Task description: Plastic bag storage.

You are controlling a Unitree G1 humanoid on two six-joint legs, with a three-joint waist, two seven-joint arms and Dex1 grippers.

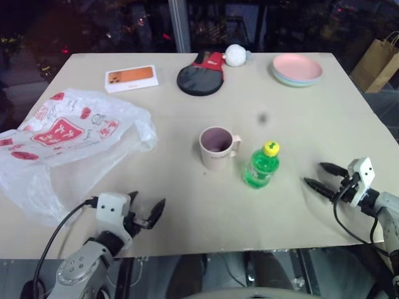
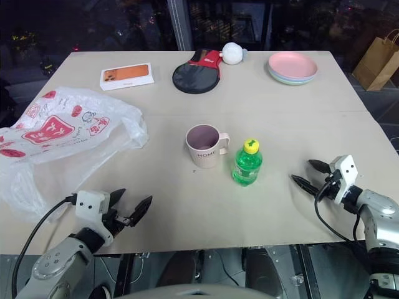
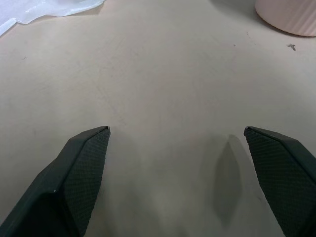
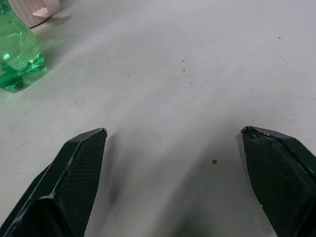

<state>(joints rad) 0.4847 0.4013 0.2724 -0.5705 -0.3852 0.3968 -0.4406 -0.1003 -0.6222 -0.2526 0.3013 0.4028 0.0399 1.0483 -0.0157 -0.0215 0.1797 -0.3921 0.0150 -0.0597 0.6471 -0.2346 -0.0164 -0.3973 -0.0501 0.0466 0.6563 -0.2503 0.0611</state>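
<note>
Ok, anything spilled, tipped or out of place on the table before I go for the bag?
Nothing spilled or tipped. The plastic bag lies crumpled and spread, overhanging the table's left edge. The mug and green bottle stand upright.

Your left hand (image 2: 129, 208) hangs spread and empty over the near edge of the table (image 2: 280, 131), just beside the crumpled plastic bag (image 2: 59, 140) lying at the left. Your right hand (image 2: 310, 173) is spread too, near the right edge, apart from the green bottle (image 2: 247, 164) and mug (image 2: 204, 146).
</note>
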